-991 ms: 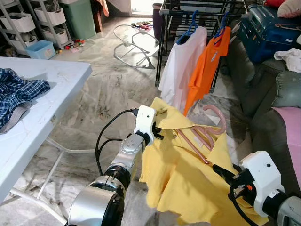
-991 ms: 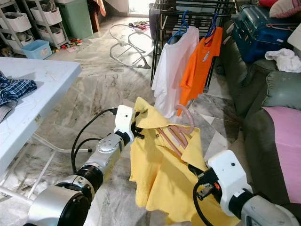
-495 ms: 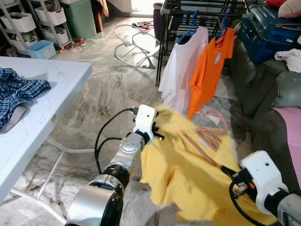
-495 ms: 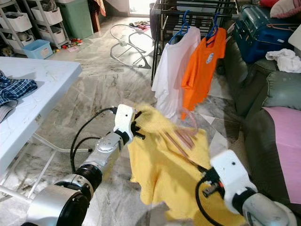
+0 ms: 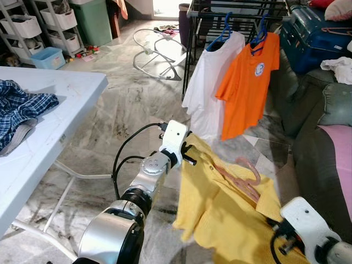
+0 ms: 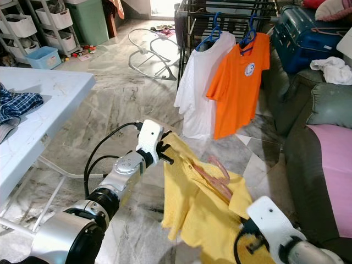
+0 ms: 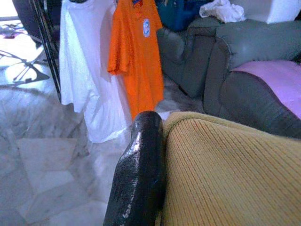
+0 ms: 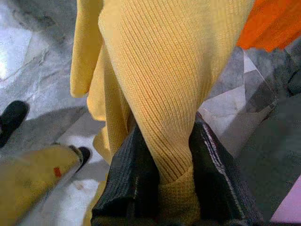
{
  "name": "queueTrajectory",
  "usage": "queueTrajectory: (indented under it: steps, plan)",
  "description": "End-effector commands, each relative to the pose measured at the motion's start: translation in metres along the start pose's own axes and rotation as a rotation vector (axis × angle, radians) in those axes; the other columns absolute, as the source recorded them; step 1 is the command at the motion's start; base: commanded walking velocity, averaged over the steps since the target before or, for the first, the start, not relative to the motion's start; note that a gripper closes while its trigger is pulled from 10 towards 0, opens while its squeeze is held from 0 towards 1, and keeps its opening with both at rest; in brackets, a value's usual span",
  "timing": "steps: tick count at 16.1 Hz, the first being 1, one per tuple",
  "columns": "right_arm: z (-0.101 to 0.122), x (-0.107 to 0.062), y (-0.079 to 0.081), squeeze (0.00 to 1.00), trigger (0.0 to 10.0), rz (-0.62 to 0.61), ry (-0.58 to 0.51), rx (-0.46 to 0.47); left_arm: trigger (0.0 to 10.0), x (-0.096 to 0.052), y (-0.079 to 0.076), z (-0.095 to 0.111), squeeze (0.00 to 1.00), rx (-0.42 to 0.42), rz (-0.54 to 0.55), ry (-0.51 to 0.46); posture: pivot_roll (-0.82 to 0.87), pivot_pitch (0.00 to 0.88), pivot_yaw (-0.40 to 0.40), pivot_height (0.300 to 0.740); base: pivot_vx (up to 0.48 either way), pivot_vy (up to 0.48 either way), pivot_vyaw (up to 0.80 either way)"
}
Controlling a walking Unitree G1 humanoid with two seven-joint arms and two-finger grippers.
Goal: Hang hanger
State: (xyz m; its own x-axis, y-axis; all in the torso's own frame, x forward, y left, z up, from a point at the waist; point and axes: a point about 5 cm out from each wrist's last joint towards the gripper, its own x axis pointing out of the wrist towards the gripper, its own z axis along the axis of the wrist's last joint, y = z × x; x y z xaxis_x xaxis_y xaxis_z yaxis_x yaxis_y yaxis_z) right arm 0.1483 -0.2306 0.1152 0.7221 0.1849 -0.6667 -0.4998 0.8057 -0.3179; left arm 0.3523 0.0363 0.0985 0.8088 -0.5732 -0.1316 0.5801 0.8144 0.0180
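Both my grippers clamping yellow shirt (image 5: 231, 212): left gripper (image 5: 186, 153) on collar, right gripper (image 8: 162, 188) beside collar opening. Pink hanger (image 5: 242, 176) lying inside shirt between them, hook pointing toward drying rack (image 5: 231, 8) ahead; left nearer.

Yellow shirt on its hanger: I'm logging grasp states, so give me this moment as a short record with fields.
garment: yellow shirt, spread between both arms
hanger: pink hanger, inside the shirt's collar, hook free
left tool: left tool, shut on the shirt's upper edge
right tool: right tool, shut on a fold of the shirt
target: drying rack, holding a white shirt and an orange shirt
status: not yet hung
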Motion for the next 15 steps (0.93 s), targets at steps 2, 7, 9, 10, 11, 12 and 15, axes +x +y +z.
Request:
queueTrajectory:
  steps: [2, 7, 9, 10, 11, 12, 15]
  plan:
    - [-0.004, -0.020, -0.006, 0.00, 0.0, -0.024, 0.033, -0.029, 0.0, 0.001, 0.013, 0.007, 0.00, 0.029, 0.052, 0.010, -0.18, 0.023, -0.005, 0.740, 0.000, 0.000, 0.00]
    - [0.004, -0.072, -0.013, 0.00, 0.0, -0.093, -0.008, -0.016, 0.0, 0.000, 0.009, 0.000, 0.00, 0.042, 0.031, 0.069, -0.21, 0.023, 0.016, 0.740, 0.000, 0.000, 0.00]
    - [0.003, -0.089, -0.016, 0.00, 0.0, -0.117, 0.011, -0.027, 0.0, 0.000, 0.008, -0.004, 0.00, 0.057, 0.016, 0.104, -0.22, 0.025, 0.021, 0.740, 0.000, 0.000, 0.00]
    - [0.004, -0.091, -0.016, 0.00, 0.0, -0.115, 0.011, -0.028, 0.0, 0.000, 0.007, -0.006, 0.00, 0.057, 0.014, 0.114, -0.22, 0.025, 0.023, 0.740, 0.000, 0.000, 0.00]
    - [0.009, -0.098, -0.014, 0.00, 0.0, -0.101, -0.020, -0.022, 0.0, 0.000, 0.006, -0.009, 0.00, 0.048, 0.009, 0.138, -0.22, 0.026, 0.024, 0.740, 0.000, 0.000, 0.00]
    - [0.010, -0.099, -0.014, 0.00, 0.0, -0.097, -0.032, -0.020, 0.0, -0.001, 0.006, -0.010, 0.00, 0.047, 0.007, 0.143, -0.22, 0.025, 0.025, 0.740, 0.000, 0.000, 0.00]
    - [0.024, -0.105, -0.011, 0.00, 0.0, 0.006, -0.171, -0.003, 0.0, -0.002, -0.001, -0.019, 0.00, 0.031, -0.027, 0.193, -0.22, 0.024, 0.026, 0.740, 0.000, 0.000, 0.00]
